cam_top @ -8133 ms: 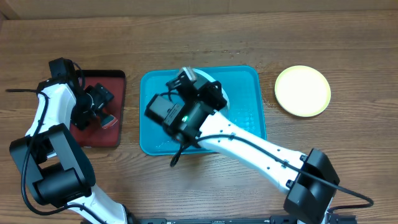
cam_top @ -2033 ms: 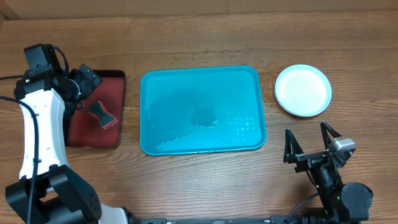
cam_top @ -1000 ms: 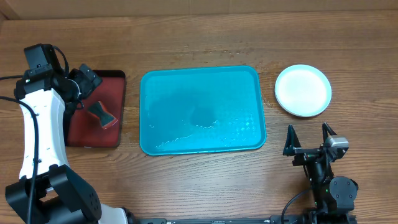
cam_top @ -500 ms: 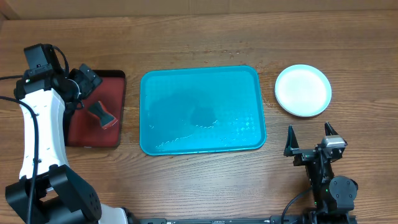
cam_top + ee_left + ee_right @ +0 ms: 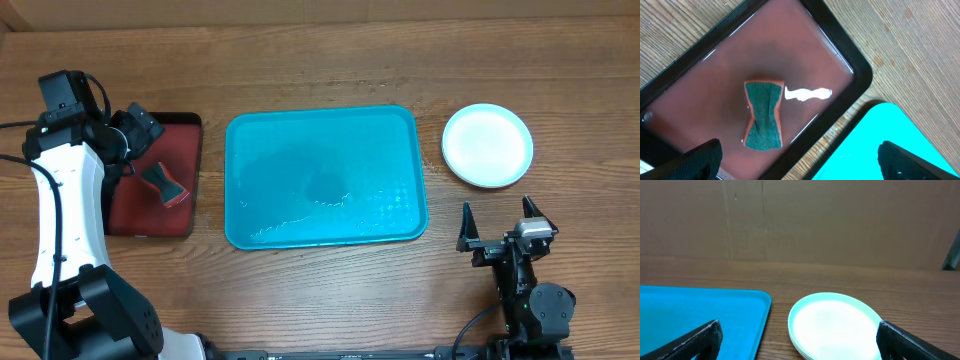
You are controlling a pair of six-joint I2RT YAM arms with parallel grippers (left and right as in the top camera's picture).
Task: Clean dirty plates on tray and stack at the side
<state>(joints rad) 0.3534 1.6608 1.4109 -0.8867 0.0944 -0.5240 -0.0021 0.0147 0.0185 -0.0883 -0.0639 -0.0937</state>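
The plates [image 5: 487,145] lie stacked on the table at the right, a pale mint-white one on top; the right wrist view shows the plates [image 5: 835,325] from the side, just ahead. The teal tray [image 5: 325,175] sits in the middle with nothing on it. My right gripper [image 5: 497,228] stands open near the front edge, below the stack, and holds nothing. In its own view the right gripper [image 5: 800,347] has its fingers wide apart. My left gripper [image 5: 138,130] hovers open over the dark red tray, empty, and the left gripper [image 5: 800,165] looks down on a sponge.
A dark red tray [image 5: 120,215] lies at the far left with a green and orange sponge [image 5: 165,187] on it; the sponge [image 5: 764,121] is pinched at its middle. A corner of the teal tray [image 5: 900,145] shows beside it. A cardboard wall [image 5: 800,220] stands behind the table.
My right arm has left the teal tray and drawn back to the front right. The side stack's top is pale mint-white, no longer yellow-green. Nothing has moved in the last second.
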